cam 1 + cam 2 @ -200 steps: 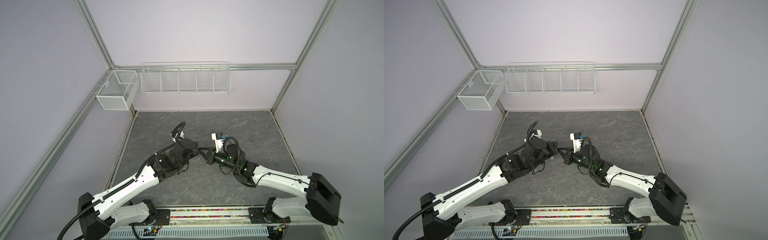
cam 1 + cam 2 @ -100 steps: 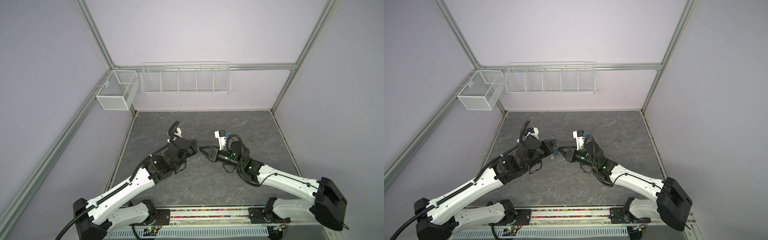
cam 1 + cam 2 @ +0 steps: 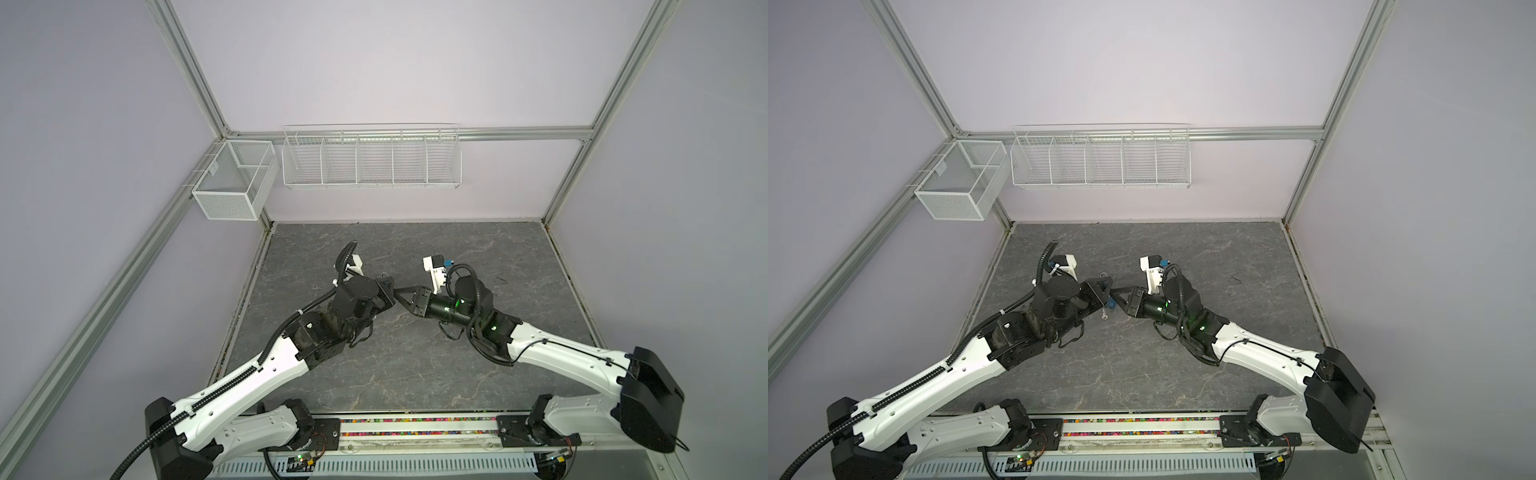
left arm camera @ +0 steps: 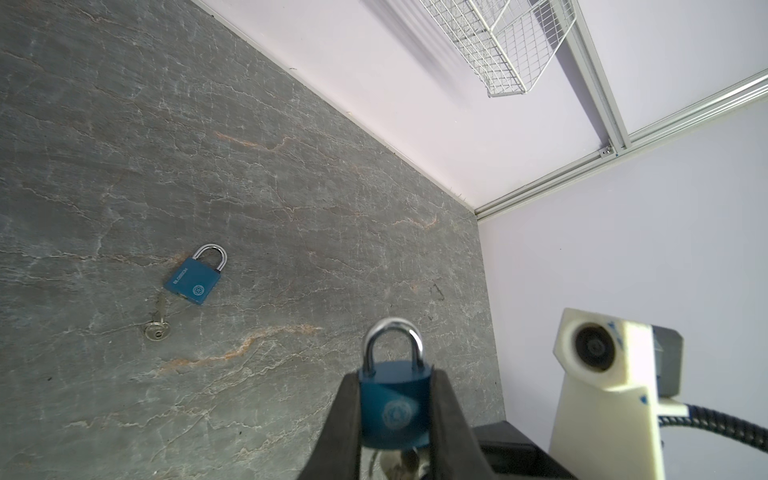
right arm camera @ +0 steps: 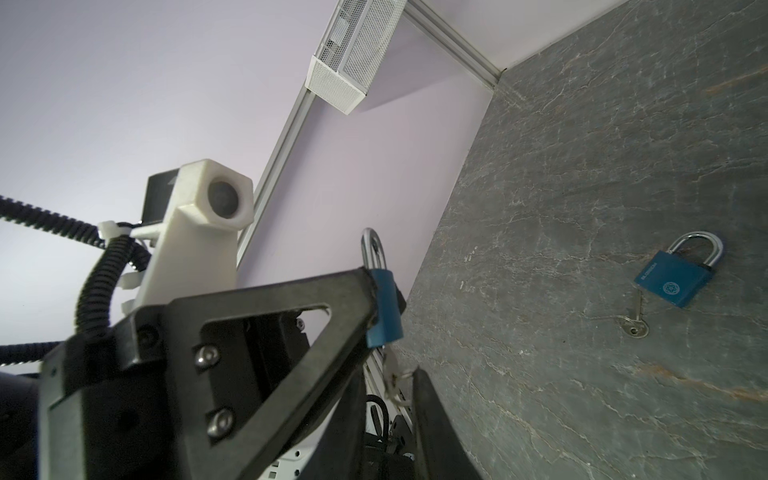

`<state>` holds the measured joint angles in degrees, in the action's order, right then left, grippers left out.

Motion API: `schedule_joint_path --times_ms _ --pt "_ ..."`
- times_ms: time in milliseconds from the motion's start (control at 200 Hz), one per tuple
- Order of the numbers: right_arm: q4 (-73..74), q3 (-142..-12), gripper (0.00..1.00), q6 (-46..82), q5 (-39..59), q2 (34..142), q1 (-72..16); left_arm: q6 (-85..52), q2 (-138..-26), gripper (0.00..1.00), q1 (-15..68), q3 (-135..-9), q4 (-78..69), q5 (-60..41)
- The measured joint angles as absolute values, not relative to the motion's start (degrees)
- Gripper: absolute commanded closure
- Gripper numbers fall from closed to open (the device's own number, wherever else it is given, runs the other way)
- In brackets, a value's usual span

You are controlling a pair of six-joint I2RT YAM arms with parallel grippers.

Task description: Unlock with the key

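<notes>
Got the blue padlock (image 4: 394, 407) clamped tight in the left gripper (image 4: 392, 376), held up off the slate tabletop (image 3: 415, 374) around mid-table. Key (image 5: 390, 365) dangling under it, right between the right gripper (image 5: 386, 390) jaws; can't tell if pinched or just bracketed. Other padlock (image 4: 192, 279) flat on the slate nearby, loose key (image 4: 158, 330) touching its base. Loads of bare slate toward the back wall and right edge. Mesh basket (image 3: 224, 205) on the left rail, wire rack (image 3: 370, 170) on the back wall, well apart from both arms, only bare wire showing.
</notes>
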<state>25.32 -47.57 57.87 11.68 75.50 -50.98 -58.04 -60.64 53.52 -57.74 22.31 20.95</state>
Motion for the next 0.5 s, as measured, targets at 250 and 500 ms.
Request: schedule_joint_path --times_ms 250,500 --pt "24.5 -48.2 0.82 57.4 11.6 75.8 -51.0 -58.1 -60.9 1.0 53.5 -57.7 22.0 20.9" --pt "23.5 -48.7 0.85 56.5 11.4 75.9 -51.0 -58.1 -61.5 1.0 53.5 -57.7 21.6 20.9"
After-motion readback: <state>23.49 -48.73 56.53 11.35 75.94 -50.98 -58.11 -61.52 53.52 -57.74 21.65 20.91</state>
